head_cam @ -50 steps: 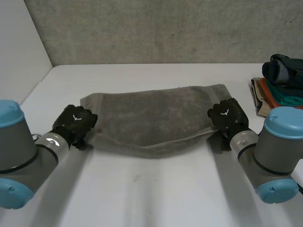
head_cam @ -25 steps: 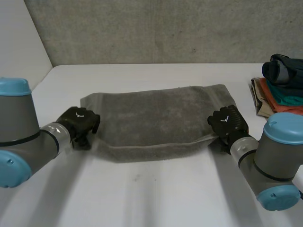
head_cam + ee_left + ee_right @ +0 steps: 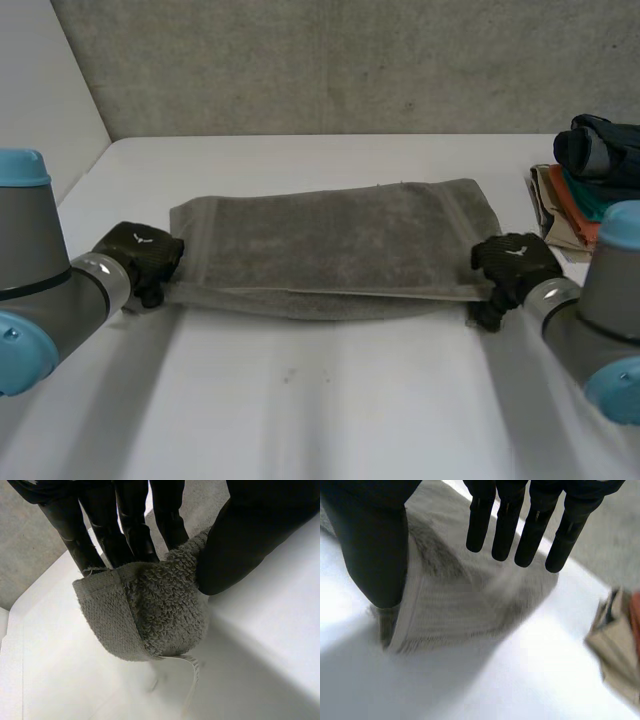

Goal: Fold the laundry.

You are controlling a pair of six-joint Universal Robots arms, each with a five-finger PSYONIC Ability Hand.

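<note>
A grey towel (image 3: 330, 245) lies folded lengthwise across the middle of the white table (image 3: 330, 400). My left hand (image 3: 140, 252) is at the towel's near left corner. In the left wrist view that corner of the towel (image 3: 150, 615) is pinched between the straight fingers (image 3: 130, 520) and the thumb (image 3: 235, 545). My right hand (image 3: 515, 260) is at the towel's near right corner. In the right wrist view its fingers (image 3: 506, 525) stand straight above the towel (image 3: 465, 605), and its thumb (image 3: 370, 545) rests at the corner's edge.
A pile of folded clothes (image 3: 595, 185) sits at the table's right edge, close beside my right arm; it is also beyond the fingertips as the pile (image 3: 620, 640) in the right wrist view. A concrete wall runs behind the table, and a white wall stands at the left.
Both hands have moved outward, and the towel's sagging near edge now lies straight. The left hand has closed on its corner. The right hand's fingers have opened off the cloth.
</note>
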